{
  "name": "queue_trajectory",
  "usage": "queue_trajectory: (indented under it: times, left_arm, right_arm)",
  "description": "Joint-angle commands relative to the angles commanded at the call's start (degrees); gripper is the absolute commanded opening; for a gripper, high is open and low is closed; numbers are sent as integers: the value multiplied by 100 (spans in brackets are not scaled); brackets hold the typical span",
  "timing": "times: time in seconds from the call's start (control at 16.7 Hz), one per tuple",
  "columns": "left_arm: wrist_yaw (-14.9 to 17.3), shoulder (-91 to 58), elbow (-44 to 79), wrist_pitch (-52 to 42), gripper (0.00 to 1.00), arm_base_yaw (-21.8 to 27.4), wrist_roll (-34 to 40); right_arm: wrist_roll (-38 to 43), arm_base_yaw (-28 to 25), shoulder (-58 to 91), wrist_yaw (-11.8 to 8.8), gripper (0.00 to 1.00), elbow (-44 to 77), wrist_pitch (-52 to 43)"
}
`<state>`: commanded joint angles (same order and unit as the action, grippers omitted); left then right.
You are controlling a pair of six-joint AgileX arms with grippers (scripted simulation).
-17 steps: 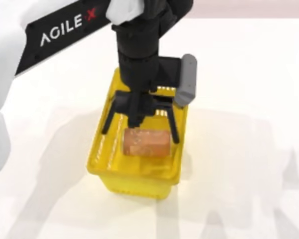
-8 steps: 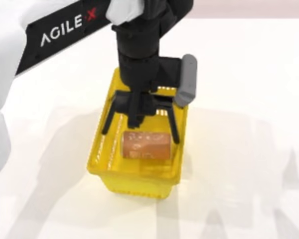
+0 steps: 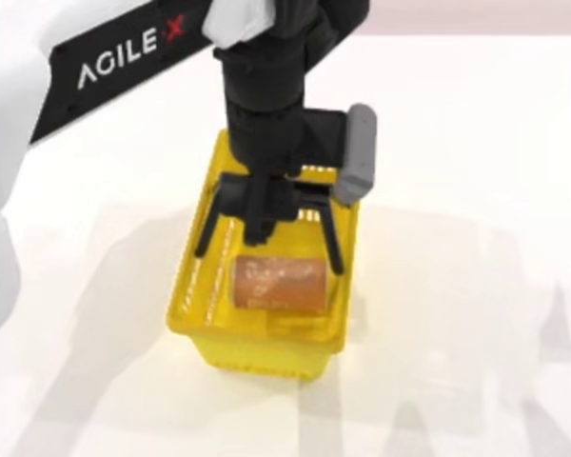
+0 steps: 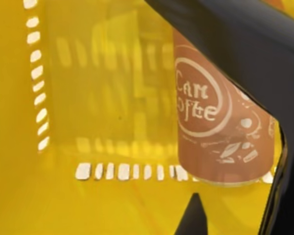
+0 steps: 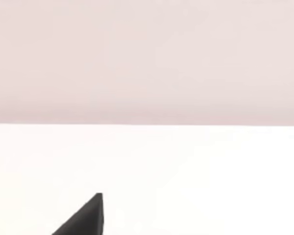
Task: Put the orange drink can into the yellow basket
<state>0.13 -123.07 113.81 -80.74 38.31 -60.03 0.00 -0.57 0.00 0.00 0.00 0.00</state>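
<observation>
So the orange drink can (image 3: 278, 283) is lying on its side on the floor of the yellow basket (image 3: 192, 286), long axis running across the basket from its left wall toward its right wall, closer to the near end than the far end. In the left wrist view the can (image 4: 220, 122) is sitting right up against the slotted wall with its printed label facing the camera.

The left gripper (image 3: 266, 249) is hanging directly over it, just toward the basket's far end, fingers spread wide and pointing down. One dark finger (image 3: 206, 227) is sitting near the left wall and the other near the right wall, with the can between and below them, not touching either as far as I can tell. So it's let go, nothing in its grasp.

The left arm is reaching in from the table's far-left corner, wrist pointing almost straight down over the basket's far half.

My guess is the drop is done, and the only thing that matters now is lifting straight up so the spread fingers aren't clipping the basket rim.

The right arm isn't showing in the top view; its wrist camera is just looking at bare table (image 5: 186, 171).
</observation>
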Motion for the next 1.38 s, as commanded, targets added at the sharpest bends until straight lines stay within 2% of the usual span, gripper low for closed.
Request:
queue_trajectory:
  times: [0.96,1.38]
  left_arm:
    - [1,-5,18,-23,0,-5,-16]
    - [0,71,987,-1075,0,-320,-214]
  right_arm:
    - [0,0,0,0,100,0,0]
    - [0,0,0,0,100,0,0]
